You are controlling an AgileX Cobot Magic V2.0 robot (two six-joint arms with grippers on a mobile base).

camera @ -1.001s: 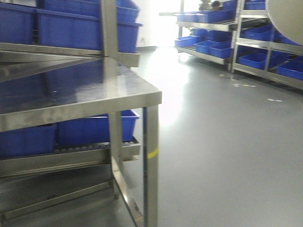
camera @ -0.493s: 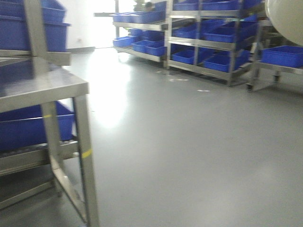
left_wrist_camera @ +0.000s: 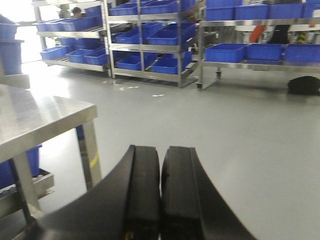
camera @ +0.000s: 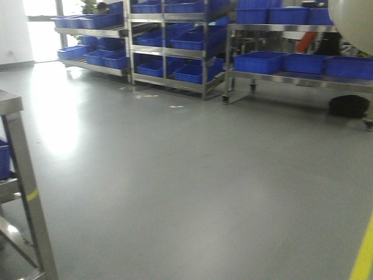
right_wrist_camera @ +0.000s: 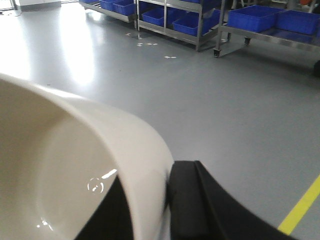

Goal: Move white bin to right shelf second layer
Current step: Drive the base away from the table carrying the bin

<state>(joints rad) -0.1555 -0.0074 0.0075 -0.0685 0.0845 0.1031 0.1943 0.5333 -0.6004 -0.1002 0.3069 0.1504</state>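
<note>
The white bin [right_wrist_camera: 75,165] is a glossy cream tub that fills the lower left of the right wrist view. My right gripper [right_wrist_camera: 150,175] is shut on its rim, one finger inside the wall and one finger [right_wrist_camera: 190,200] outside. The bin's rounded base shows in the top right corner of the front view [camera: 352,23], held in the air. My left gripper [left_wrist_camera: 161,150] is open and empty, its pads slightly apart, above the floor beside a steel table [left_wrist_camera: 40,115]. Steel racks [camera: 169,41] stand far across the room; no roller-lined level can be made out.
The steel table's corner and leg [camera: 17,151] stand at the left edge. A low steel rack with blue crates [camera: 291,61] stands at the back right, a black object [camera: 348,105] beneath it. Grey floor lies between. A yellow floor line [camera: 364,256] runs at lower right.
The front view has swung to the right: the steel table has slid out to the left edge and the far racks have moved into the middle. The bin stays in the top right corner.
</note>
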